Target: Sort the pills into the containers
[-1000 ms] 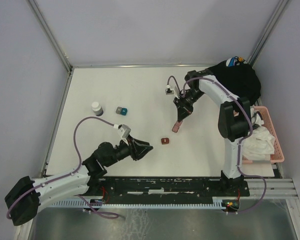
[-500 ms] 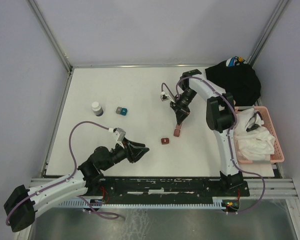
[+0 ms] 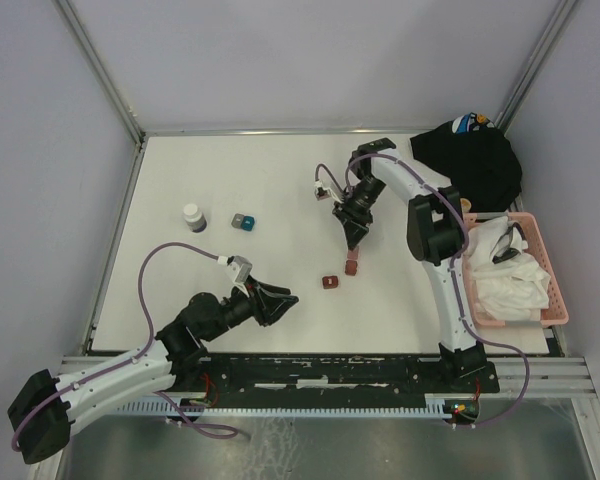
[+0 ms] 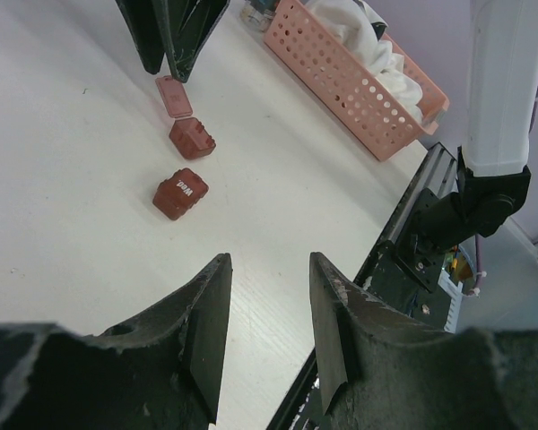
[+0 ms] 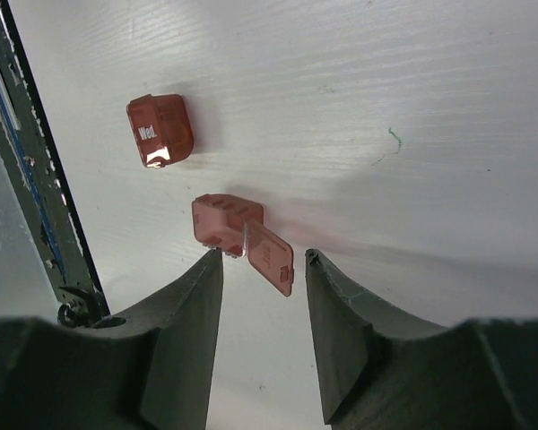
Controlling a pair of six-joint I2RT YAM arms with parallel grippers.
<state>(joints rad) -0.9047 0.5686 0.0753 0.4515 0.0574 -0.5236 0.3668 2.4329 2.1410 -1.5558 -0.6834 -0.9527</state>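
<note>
A closed dark-red box (image 3: 329, 283) marked "Wed." lies on the white table; it also shows in the left wrist view (image 4: 181, 193) and the right wrist view (image 5: 161, 130). Beside it lies a second red box (image 3: 351, 266), open, with its lid (image 5: 271, 258) flapped out. My right gripper (image 3: 352, 243) is open just above that box, its tips either side of the lid (image 5: 263, 255), not gripping it. My left gripper (image 3: 285, 297) is open and empty (image 4: 267, 269), well above the table left of the boxes. A small vial (image 3: 193, 217) stands far left. No pills show.
A grey box and a teal box (image 3: 243, 221) lie next to the vial. A pink slatted basket (image 3: 555, 290) with white cloth stands at the right edge, black cloth (image 3: 475, 155) behind it. The dark rail (image 3: 380, 365) runs along the near edge.
My right gripper has swung left and down, and the open red box it carried now lies on the table beside the closed one. My left arm barely moved.
</note>
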